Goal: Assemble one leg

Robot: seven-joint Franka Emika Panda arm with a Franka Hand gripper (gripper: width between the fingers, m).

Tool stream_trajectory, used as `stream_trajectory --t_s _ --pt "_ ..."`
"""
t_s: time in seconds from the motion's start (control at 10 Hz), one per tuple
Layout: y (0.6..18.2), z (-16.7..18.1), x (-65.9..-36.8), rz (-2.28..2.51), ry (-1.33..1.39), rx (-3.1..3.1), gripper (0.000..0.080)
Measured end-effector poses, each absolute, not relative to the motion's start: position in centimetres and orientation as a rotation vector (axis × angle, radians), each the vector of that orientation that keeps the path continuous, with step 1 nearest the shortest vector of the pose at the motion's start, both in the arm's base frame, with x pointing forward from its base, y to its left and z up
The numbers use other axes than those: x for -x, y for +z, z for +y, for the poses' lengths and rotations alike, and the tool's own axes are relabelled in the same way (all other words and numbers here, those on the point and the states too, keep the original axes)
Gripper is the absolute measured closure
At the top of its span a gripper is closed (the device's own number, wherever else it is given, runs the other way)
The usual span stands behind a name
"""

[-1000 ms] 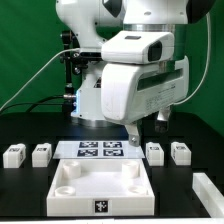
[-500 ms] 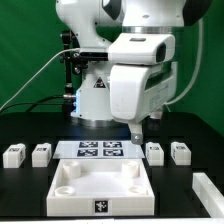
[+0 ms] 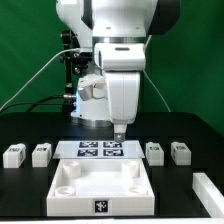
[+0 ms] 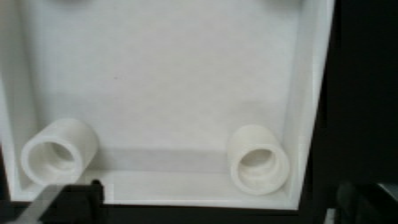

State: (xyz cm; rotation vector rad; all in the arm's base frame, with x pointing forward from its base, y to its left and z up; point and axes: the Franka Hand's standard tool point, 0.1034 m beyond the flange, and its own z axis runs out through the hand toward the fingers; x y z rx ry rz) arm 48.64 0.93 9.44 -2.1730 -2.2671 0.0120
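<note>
Swinging in from the exterior view's right, the empty, spread pincer (image 3: 119, 130) now hangs mid-frame above the large white square plastic tray (image 3: 62, 196), leaving the nearest small white block-shaped plastic leg (image 3: 154, 151) untouched on the black tabletop (image 3: 28, 195), right of centre.

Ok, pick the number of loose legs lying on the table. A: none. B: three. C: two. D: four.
D: two legs lie at the exterior view's left of the marker board, and two more at its right.
</note>
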Motion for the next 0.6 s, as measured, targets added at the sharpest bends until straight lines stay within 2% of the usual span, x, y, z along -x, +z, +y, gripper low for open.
stream_trajectory --t_s 0.4,0.6 --pt "9.0 0.7 -48.4 -2.262 0.014 2.175 0.015" --pt "6.4 -0.6 -45.6 -2.259 0.002 2.168 0.015"
